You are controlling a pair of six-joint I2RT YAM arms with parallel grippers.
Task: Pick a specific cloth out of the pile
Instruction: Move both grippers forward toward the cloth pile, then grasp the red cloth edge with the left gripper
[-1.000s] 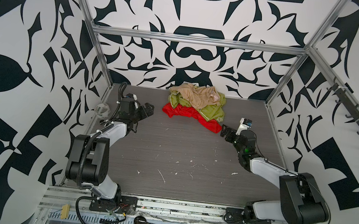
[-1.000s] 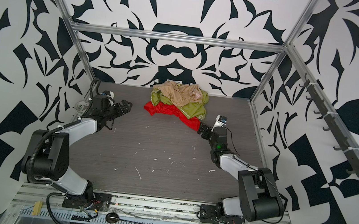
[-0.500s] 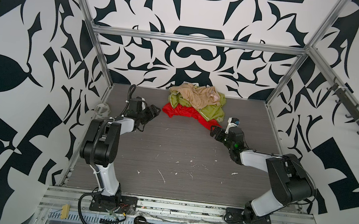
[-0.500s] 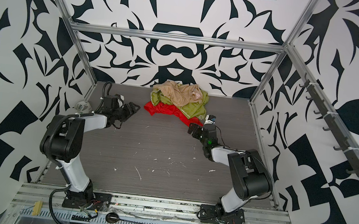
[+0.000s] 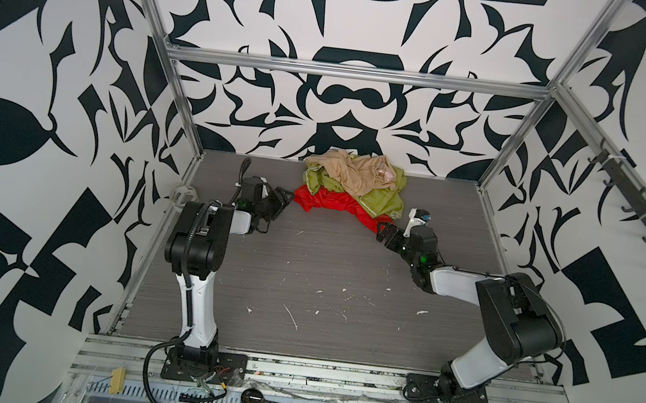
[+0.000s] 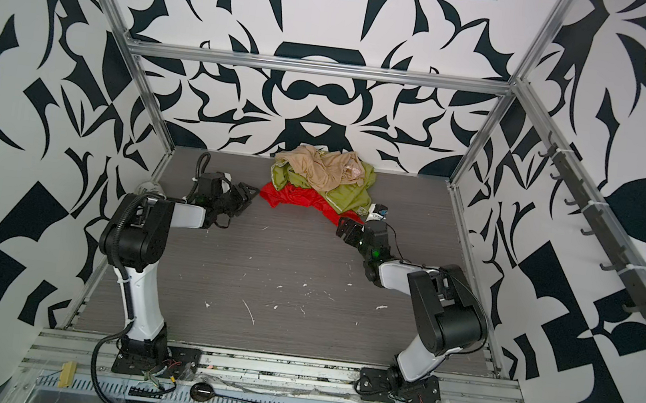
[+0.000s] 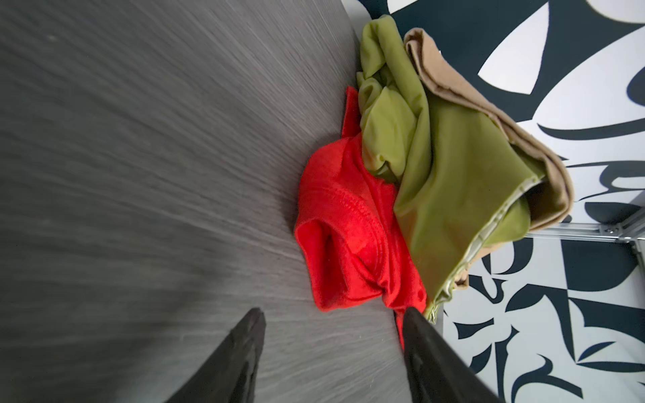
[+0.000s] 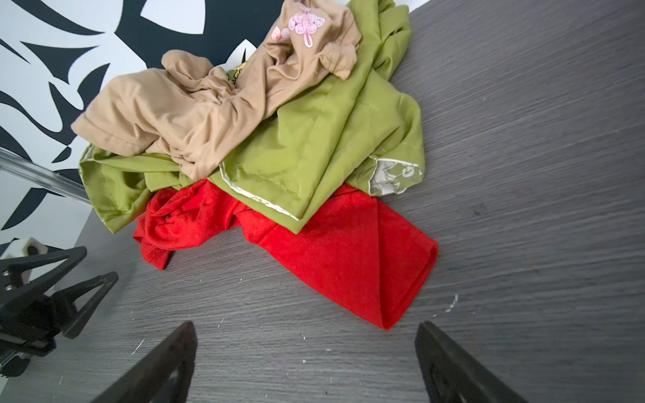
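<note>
Approach step: the cloth (image 5: 327, 203) lies at the bottom of the pile (image 5: 357, 177); left gripper (image 7: 331, 314) half-spread, right gripper (image 8: 307, 328) wide, both empty beside it. Next, I judge: pinch its free edge, drag clear

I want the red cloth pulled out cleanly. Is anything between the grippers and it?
Nothing: only bare floor separates the right gripper from the red cloth, and the left gripper is at its other end. The green cloth, with the beige cloth on it, overlies its far part.

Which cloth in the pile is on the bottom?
The red cloth: it lies on the floor, sticking out from under the olive-green cloth; the beige cloth sits on top.
</note>
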